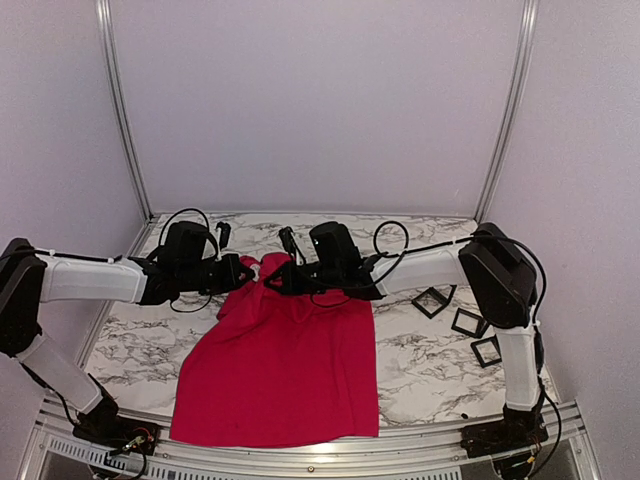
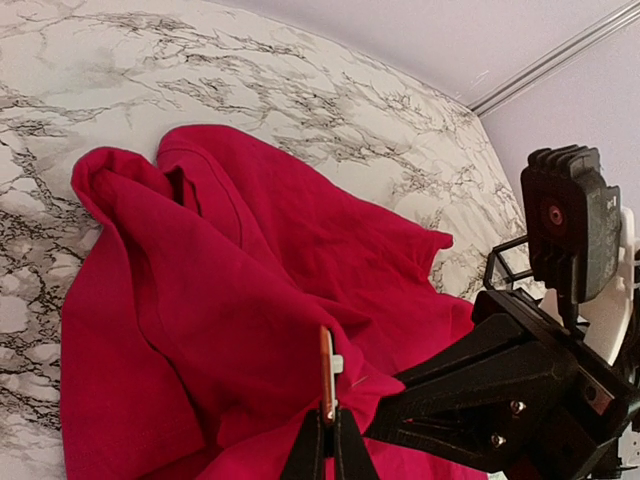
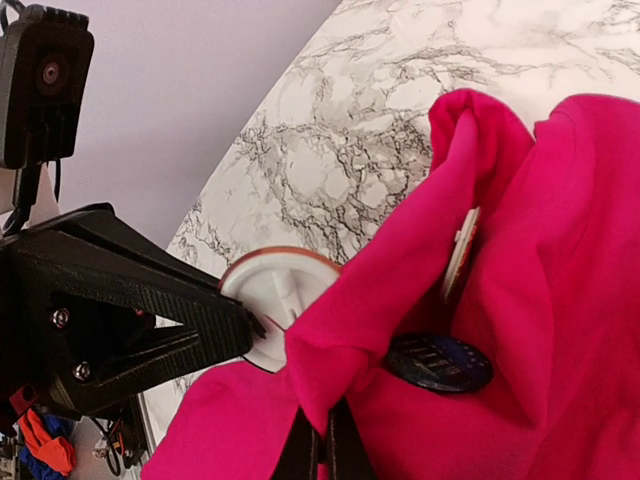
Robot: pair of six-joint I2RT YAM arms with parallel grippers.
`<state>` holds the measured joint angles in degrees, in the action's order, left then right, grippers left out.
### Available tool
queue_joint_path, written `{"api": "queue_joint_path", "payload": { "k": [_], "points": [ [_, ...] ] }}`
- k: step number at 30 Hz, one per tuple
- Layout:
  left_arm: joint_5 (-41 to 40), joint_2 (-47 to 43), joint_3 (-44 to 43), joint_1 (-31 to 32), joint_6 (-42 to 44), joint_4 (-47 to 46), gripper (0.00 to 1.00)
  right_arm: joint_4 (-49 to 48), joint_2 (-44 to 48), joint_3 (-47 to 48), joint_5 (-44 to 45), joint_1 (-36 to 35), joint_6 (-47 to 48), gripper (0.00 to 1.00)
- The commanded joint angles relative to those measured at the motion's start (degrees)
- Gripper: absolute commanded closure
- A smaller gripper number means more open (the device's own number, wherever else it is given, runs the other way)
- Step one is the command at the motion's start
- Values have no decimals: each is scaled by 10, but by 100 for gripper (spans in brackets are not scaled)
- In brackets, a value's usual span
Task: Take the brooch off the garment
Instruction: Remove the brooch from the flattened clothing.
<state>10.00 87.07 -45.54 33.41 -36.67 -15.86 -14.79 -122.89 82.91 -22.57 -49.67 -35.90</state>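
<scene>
Garment: the bright red short-sleeved T-shirt [image 1: 280, 370] lies on the white marble-patterned table [image 1: 420, 370]. Its hem is toward the arm bases, and its top end is bunched and lifted between the 2 grippers.

Brooch: the round white brooch with a copper-coloured rim [image 3: 268, 295] sits at the raised fold near the shirt's top. The left wrist view shows it edge-on as a thin copper line [image 2: 326, 365]. Red cloth covers part of its disc, and I cannot tell whether it is pinned to the cloth.

Left gripper: the left gripper [image 3: 235, 330] reaches in from the left, its jaws closed onto the brooch's edge.

Right gripper: the right gripper [image 3: 322, 445] has its jaws pressed together on a pinch of red fabric just beside the brooch. In the top view, both sets of fingertips nearly meet over the collar area.

Other pieces on the shirt: a dark blue round badge [image 3: 438, 362] rests on the cloth near the right gripper's fingers. A cream disc [image 3: 460, 250] shows edge-on in a fold just above it.

Table's right side: 3 black square frames [image 1: 468, 322] lie on the marble, well apart from the shirt.
</scene>
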Motion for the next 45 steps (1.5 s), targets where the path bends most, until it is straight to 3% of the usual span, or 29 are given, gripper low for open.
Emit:
{"api": "queue_joint_path", "payload": {
  "k": [1,19,38,45],
  "points": [
    [-8,-13,-18,1,37,67,100,20,13,31,14,-11,21,100],
    [-27,3,-35,16,63,119,100,27,4,50,14,-17,32,100],
    [-124,-30,-35,19,96,186,100,38,1,53,8,-18,42,100],
    [-148,-62,-38,17,99,194,100,49,-1,58,6,-20,52,93]
  ]
}}
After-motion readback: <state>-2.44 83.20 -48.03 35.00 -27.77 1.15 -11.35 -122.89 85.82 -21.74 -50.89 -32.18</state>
